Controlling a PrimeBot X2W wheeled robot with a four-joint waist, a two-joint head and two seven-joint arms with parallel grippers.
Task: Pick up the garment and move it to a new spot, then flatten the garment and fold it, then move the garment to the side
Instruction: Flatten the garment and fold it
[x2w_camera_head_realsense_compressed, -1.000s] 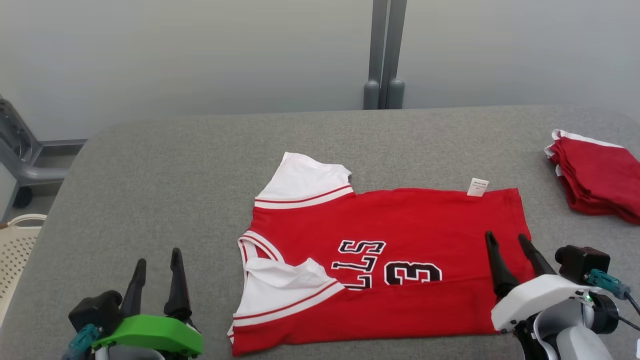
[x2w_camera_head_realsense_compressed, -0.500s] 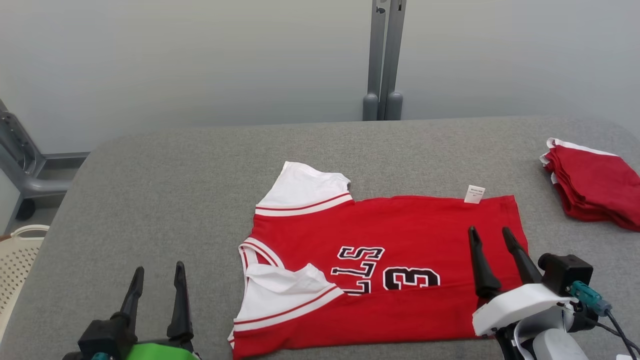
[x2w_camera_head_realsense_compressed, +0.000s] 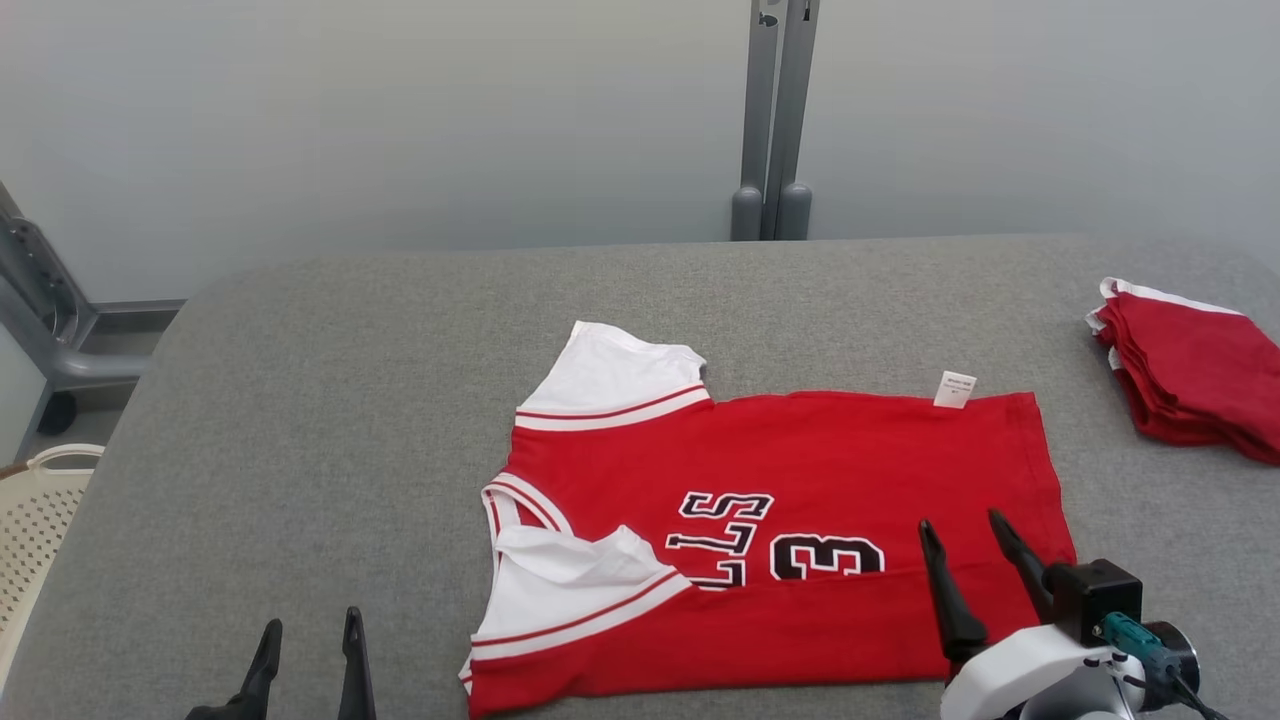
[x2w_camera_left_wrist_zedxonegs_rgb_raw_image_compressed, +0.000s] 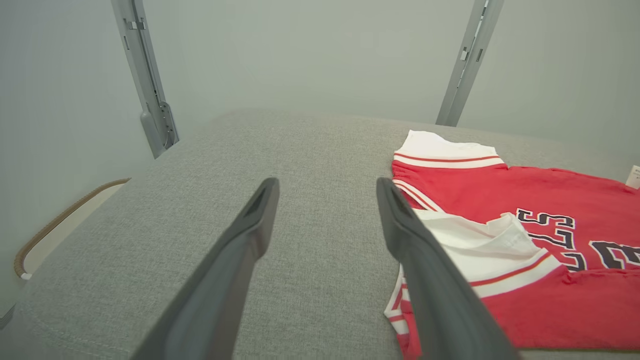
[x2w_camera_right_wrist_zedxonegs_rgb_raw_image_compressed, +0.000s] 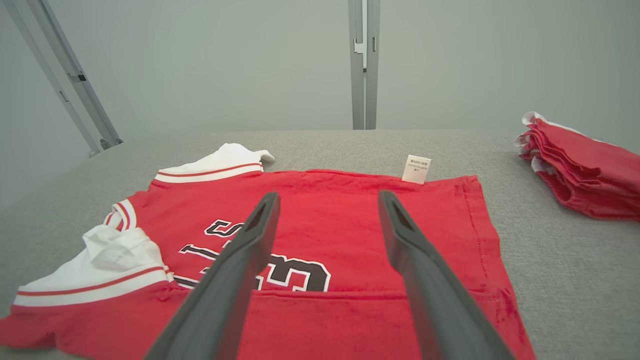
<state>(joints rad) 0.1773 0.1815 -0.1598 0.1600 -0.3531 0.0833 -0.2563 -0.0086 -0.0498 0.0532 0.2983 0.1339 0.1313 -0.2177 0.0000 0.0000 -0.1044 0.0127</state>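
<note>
The garment (x2w_camera_head_realsense_compressed: 800, 470) is a red jersey with white sleeves and black lettering, lying on the grey table with its near edge folded over the body. It also fills the lower half of the right wrist view (x2w_camera_right_wrist_zedxonegs_rgb_raw_image_compressed: 350, 215) and the right side of the left wrist view (x2w_camera_left_wrist_zedxonegs_rgb_raw_image_compressed: 540, 200). My right gripper (x2w_camera_head_realsense_compressed: 962, 540) stands open above the jersey's near right part, nothing between its fingers (x2w_camera_right_wrist_zedxonegs_rgb_raw_image_compressed: 240, 270). My left gripper (x2w_camera_head_realsense_compressed: 308, 640) is open at the bottom left, over bare table, left of the jersey; its fingers (x2w_camera_left_wrist_zedxonegs_rgb_raw_image_compressed: 250, 235) are empty.
A stack of folded red garments (x2w_camera_head_realsense_compressed: 1195, 365) lies at the table's right edge, also in the right wrist view (x2w_camera_right_wrist_zedxonegs_rgb_raw_image_compressed: 580, 165). A cream perforated basket (x2w_camera_head_realsense_compressed: 35, 500) sits off the table's left side. A grey post (x2w_camera_head_realsense_compressed: 775, 120) rises behind the table (x2w_camera_head_realsense_compressed: 330, 380).
Both grippers have pulled back toward the bottom edge; the left one's green body has dropped out of view. The camera has tilted slightly. The jersey has not moved.
</note>
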